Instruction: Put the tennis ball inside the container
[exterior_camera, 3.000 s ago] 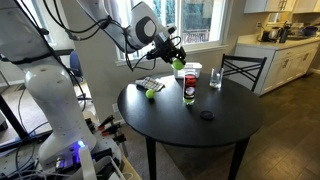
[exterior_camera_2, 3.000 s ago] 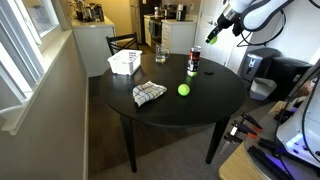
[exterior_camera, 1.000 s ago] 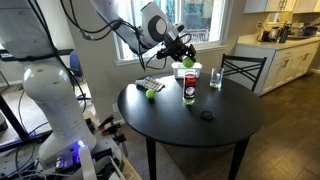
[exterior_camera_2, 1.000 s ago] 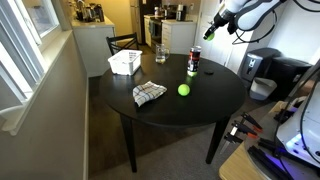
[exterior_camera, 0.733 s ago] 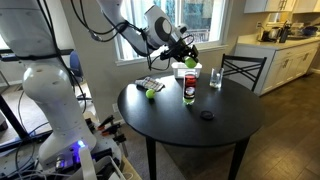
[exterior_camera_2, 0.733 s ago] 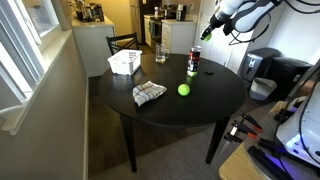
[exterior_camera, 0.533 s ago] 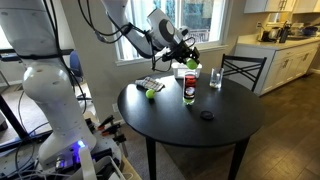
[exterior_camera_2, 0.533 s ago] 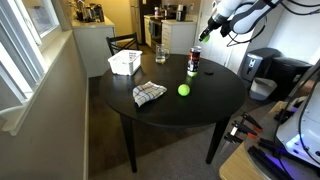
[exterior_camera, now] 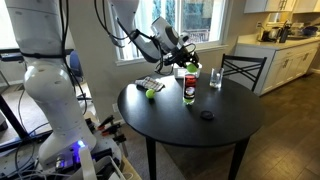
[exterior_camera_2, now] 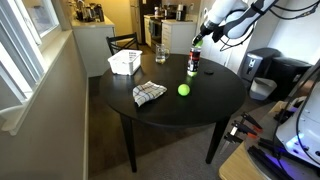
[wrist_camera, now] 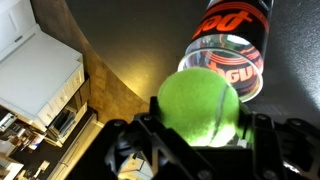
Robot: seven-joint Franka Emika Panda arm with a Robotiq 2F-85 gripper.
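Tennis ball (wrist_camera: 198,105) gripped in the air, directly above the dark can (wrist_camera: 232,45).

The gripper (wrist_camera: 198,132) is closed on the fuzzy yellow-green ball, with a finger pressed to each side, and in an exterior view the ball (exterior_camera_2: 196,48) hangs just over the can (exterior_camera_2: 193,64) near the table's (exterior_camera_2: 190,112) far edge. The can's label carries large red lettering, cropped and curved, so it cannot be read in full. The container (exterior_camera_2: 124,65), plain white, sits well apart near another stretch of the far edge, beside a clear glass (exterior_camera_2: 160,53). A second ball (exterior_camera_2: 183,90) lies mid-table, near a checked cloth (exterior_camera_2: 149,93).
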